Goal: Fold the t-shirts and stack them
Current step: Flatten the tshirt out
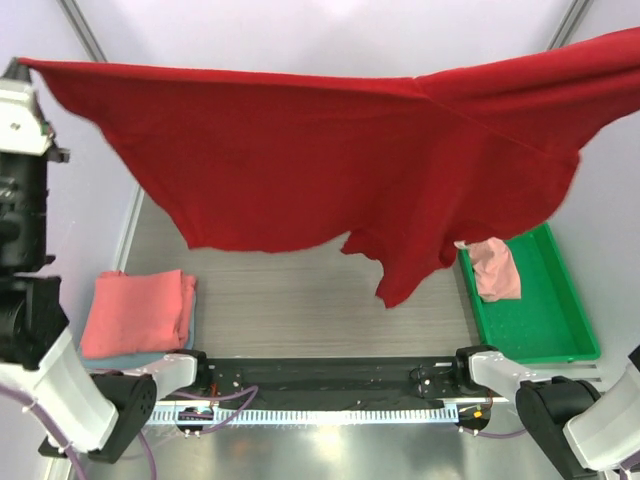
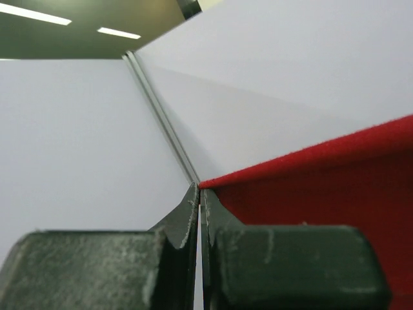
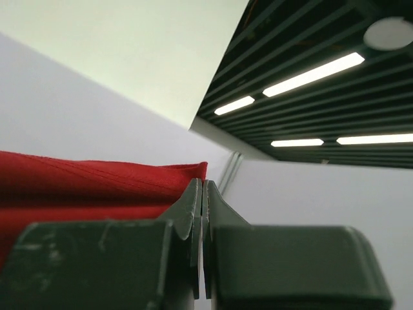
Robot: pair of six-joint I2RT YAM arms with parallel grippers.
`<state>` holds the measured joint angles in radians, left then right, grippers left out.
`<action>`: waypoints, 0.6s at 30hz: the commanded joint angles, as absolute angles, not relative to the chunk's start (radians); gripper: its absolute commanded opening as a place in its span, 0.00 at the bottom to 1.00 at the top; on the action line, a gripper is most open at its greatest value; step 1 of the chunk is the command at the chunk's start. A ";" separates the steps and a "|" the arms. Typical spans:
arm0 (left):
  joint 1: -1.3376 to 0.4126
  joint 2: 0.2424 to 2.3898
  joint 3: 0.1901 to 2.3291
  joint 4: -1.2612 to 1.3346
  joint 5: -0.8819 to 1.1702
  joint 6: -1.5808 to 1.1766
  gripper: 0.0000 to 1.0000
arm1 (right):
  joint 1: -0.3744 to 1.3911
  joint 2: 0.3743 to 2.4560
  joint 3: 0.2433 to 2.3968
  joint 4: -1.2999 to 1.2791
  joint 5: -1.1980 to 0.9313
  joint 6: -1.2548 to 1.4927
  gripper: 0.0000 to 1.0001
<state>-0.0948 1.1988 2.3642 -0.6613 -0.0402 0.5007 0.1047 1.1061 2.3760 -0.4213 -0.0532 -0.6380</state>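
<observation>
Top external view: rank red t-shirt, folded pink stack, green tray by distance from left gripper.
1. Red t-shirt: corner pinched in the left gripper, top left.
2. Folded pink stack: lower left side.
3. Green tray: far right.

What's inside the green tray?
A crumpled salmon-pink t-shirt lies in the green tray. The hanging red t-shirt covers the pink one's top and the tray's far corner, so anything there is hidden.

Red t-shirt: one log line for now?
red t-shirt: hanging spread | left gripper: shut on it | right gripper: shut on it | folded pink shirt: left | crumpled pink shirt: in green tray
</observation>
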 commanded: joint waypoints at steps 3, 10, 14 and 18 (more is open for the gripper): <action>-0.086 1.187 2.260 -0.540 -0.064 0.583 0.00 | 0.103 1.197 2.395 -0.249 -0.023 -0.753 0.01; -0.086 1.161 1.996 -0.445 -0.101 0.652 0.00 | 0.103 1.223 2.197 -0.198 -0.005 -0.762 0.01; -0.086 1.273 1.892 -0.449 -0.091 0.684 0.00 | 0.103 1.256 1.955 -0.121 0.030 -0.845 0.01; -0.084 1.390 1.784 -0.449 -0.022 0.644 0.00 | 0.101 1.292 1.697 -0.051 0.014 -0.887 0.01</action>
<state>-0.0948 1.3178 1.8507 -0.4683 -0.0437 0.6399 0.1047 1.2579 1.8370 -0.1184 -0.0242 -0.8234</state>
